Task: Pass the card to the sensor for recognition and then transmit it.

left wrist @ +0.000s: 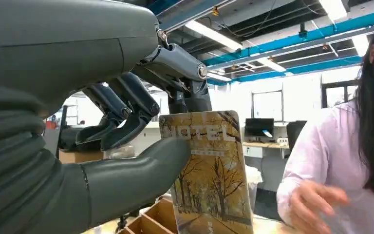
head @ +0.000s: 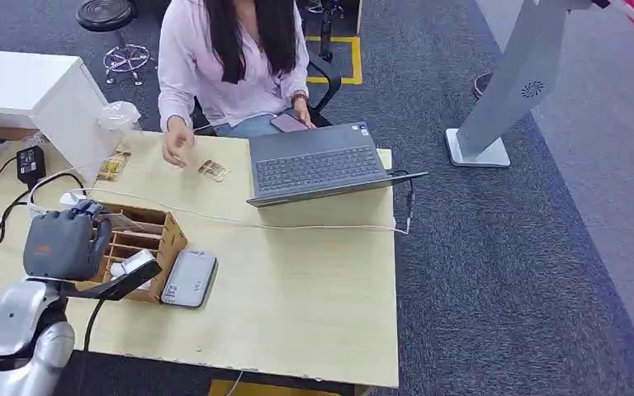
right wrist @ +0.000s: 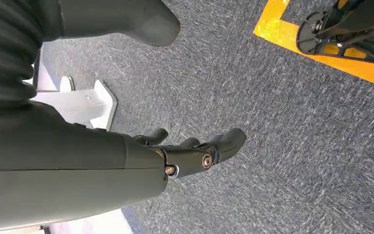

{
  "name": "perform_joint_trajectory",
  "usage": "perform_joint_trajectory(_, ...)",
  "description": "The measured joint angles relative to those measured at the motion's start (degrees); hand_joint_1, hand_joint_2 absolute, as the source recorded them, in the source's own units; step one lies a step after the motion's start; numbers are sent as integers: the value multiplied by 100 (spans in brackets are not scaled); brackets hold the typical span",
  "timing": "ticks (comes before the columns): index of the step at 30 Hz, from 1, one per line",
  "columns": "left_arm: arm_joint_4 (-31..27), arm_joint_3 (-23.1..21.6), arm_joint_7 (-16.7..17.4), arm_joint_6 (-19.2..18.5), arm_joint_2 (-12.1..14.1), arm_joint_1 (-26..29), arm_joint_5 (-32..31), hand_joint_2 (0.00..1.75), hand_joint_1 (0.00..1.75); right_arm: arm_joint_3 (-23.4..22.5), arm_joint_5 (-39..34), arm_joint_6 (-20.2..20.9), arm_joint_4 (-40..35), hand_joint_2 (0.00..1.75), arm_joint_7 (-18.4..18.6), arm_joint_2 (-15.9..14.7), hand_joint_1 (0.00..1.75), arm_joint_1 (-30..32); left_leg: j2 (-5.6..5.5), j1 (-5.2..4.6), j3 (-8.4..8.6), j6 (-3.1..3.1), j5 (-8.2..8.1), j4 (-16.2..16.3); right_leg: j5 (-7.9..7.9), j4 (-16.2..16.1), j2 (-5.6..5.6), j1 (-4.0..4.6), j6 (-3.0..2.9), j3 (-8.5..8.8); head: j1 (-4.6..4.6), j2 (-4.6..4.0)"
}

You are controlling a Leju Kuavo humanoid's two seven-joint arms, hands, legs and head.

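My left hand [head: 64,241] hovers over the wooden card box [head: 144,233] at the table's left side. In the left wrist view that hand [left wrist: 141,122] pinches an upright hotel card [left wrist: 209,170] with an autumn tree picture between thumb and fingers. The grey card sensor [head: 188,278] lies flat on the table just right of the box. My right hand [right wrist: 190,151] hangs over the carpet floor, fingers apart and holding nothing.
A person in a pink shirt [head: 231,66] sits across the table, one hand [head: 177,151] near loose cards [head: 213,170]. An open laptop [head: 318,165] and a white cable [head: 297,224] lie on the table. A white cabinet [head: 41,95] stands far left.
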Motion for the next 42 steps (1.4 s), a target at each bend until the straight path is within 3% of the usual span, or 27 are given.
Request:
perform_joint_trajectory(8,2,-39,39,2,-18,-115,-7,175,175,0,0,7,0,175,50,0,0,-2,0,0,0,0,0,0,0,0,0,0,0,-2,0,0)
perform_joint_trajectory(13,279,-166,225,126,-131,-677,-155,175,175,0,158,61,0,175,66,0,0,-29,-2,0,-2,-1,6,3,5,0,-4,0,-4,-3,-2,0)
perform_joint_trajectory(17,1109,-223,369,249,-273,-1673,-426,175,175,0,372,118,0,175,68,0,0,-82,-2,0,-3,-2,15,3,17,0,-2,0,-5,-5,-13,0)
perform_joint_trajectory(20,2320,-249,380,380,-337,-2642,-533,175,175,0,474,160,0,175,103,0,0,-131,0,0,-5,-2,27,2,28,3,-2,0,-8,-4,4,0)
perform_joint_trajectory(23,3083,-249,280,587,-341,-3088,-507,175,175,0,483,160,0,175,138,0,0,-124,3,0,-1,-3,30,2,29,5,6,1,-8,-3,-18,0)
perform_joint_trajectory(31,3825,-249,286,656,-284,-3178,-389,175,175,0,542,184,0,175,155,0,0,-122,2,1,-4,-3,30,2,28,8,5,1,-8,-3,-15,0)
perform_joint_trajectory(42,4102,-249,275,693,-264,-3127,-352,175,175,0,544,186,0,175,149,0,0,-121,2,0,-6,-3,29,2,28,7,4,1,-8,-6,-15,0)
